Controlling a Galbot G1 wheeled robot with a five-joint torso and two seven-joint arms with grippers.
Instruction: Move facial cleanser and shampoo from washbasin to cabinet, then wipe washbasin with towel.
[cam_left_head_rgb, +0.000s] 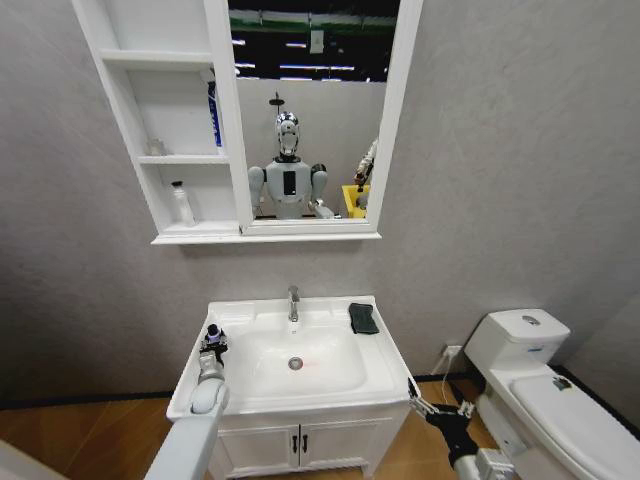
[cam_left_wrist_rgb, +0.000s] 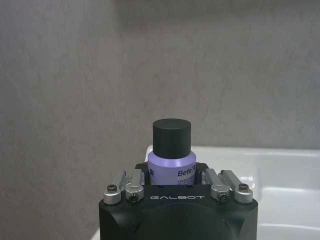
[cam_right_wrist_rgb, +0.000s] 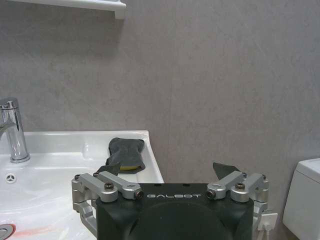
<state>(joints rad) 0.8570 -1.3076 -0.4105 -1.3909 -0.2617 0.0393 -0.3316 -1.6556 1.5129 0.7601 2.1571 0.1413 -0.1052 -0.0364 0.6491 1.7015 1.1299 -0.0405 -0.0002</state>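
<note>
**Left gripper clamped on a lavender bottle at the basin's rim**

Nearest the robot, the right gripper (cam_left_head_rgb: 437, 408) hangs low beside the front right corner of the washbasin (cam_left_head_rgb: 375, 385), off the ceramic, between the vanity and the white toilet (cam_left_head_rgb: 540, 385). Its jaws stand wide apart with nothing between them, as the right wrist view shows (cam_right_wrist_rgb: 170, 172).

On the other side, the left gripper (cam_left_head_rgb: 212, 345) sits over the basin's left rim, its jaws clamped on a small lavender bottle with a black cap (cam_left_wrist_rgb: 171, 150); the bottle stands upright between the fingers (cam_left_wrist_rgb: 127, 184), the cap rising clear above them. Whether its base touches the rim cannot be told.

Further in, the bowl holds a round drain (cam_left_head_rgb: 295, 363), and the chrome tap (cam_left_head_rgb: 293, 302) rises at the middle of the back edge. The dark grey towel (cam_left_head_rgb: 363, 318) lies folded on the back right corner of the rim, to the right of the tap and well apart from both grippers.

Up on the wall, the white cabinet (cam_left_head_rgb: 135, 140) hangs above the basin, its shelf column joined to the mirror (cam_left_head_rgb: 310, 110). A white bottle (cam_left_head_rgb: 182, 204) stands upright in the lowest niche, and a blue-and-white tube (cam_left_head_rgb: 213, 112) stands against the right wall of the middle niche.
</note>
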